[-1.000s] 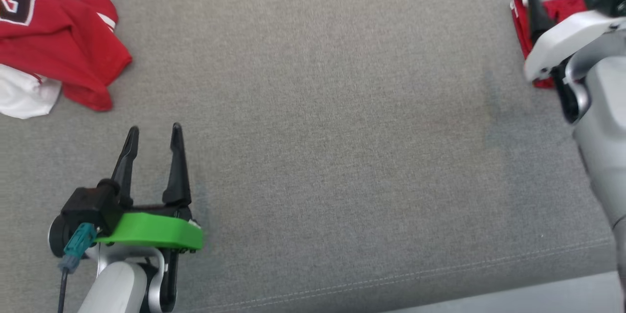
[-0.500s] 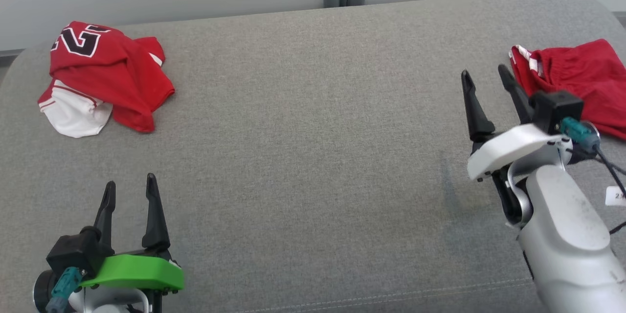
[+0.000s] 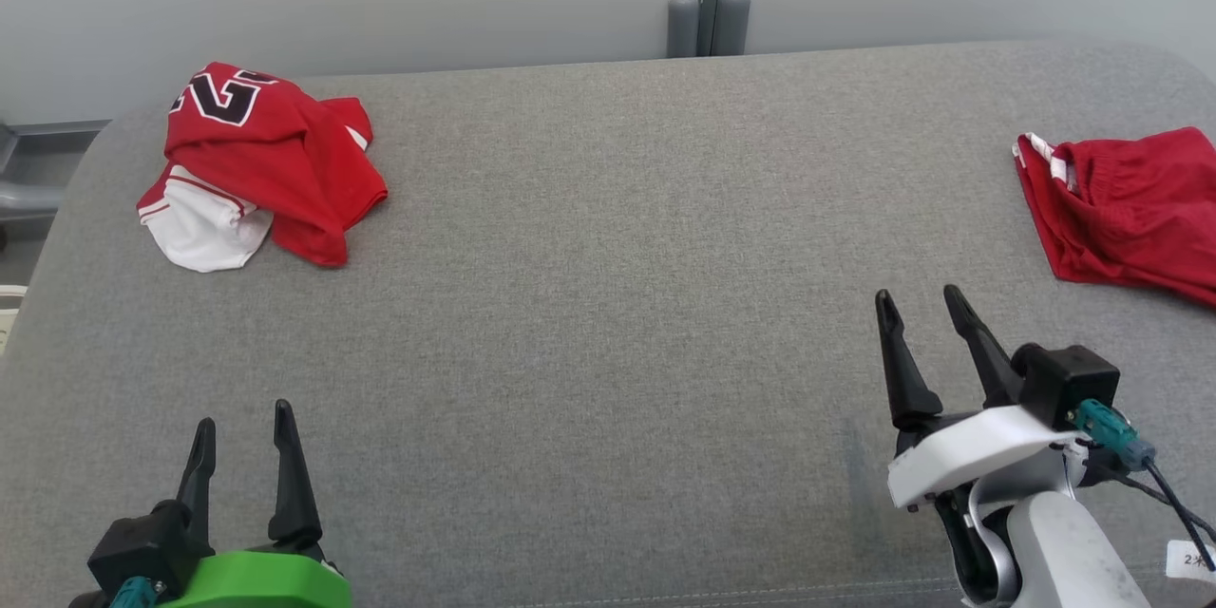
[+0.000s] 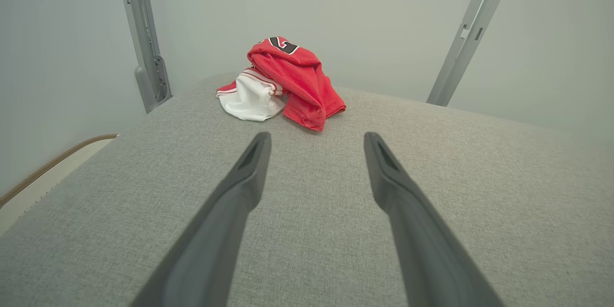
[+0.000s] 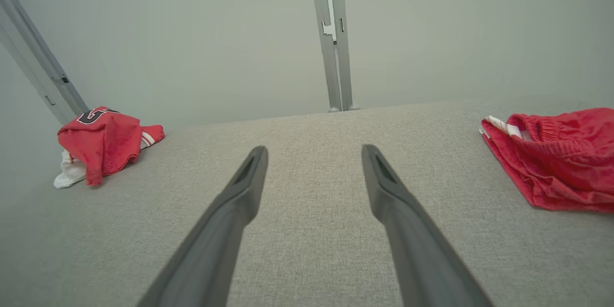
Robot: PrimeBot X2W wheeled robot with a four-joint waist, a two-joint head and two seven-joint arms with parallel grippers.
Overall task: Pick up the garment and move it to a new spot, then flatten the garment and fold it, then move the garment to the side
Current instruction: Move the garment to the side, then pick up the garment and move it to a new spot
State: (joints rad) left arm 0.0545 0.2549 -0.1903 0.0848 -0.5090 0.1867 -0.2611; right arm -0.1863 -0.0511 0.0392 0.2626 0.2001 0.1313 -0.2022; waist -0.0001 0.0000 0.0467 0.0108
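Backed away from the red shorts point(image 3: 1130, 209) over the last second with the right gripper point(image 3: 917, 293), now at lower right of the head view and well apart from them (much of the wider shift belongs to the camera lifting, not to the cloth). Stands there with jaws wide, holding nothing. Finds the left gripper point(image 3: 243, 413) at lower left, likewise wide and empty. Places the crumpled jersey point(image 3: 285, 161) at upper left on the grey cushion point(image 3: 617, 256), red over white, a black number uppermost, and the shorts at the right edge, lying fairly flat.

Looks, from the left wrist, along spread fingers point(image 4: 240, 182) at the jersey point(image 4: 297, 81) in upper centre, well beyond the tips.

Shows, from the right wrist, fingers point(image 5: 240, 192) equally spread over bare cushion, with the jersey point(image 5: 103, 141) at far left and the shorts point(image 5: 551, 163) at the right edge.

Reads as the pause between garments: shorts seemingly set aside, jersey not yet picked up. Calls next for a reach toward upper left, probably by the left arm, tips lowered onto a raised red fold, then a close on enough layers to lift the whole heap.
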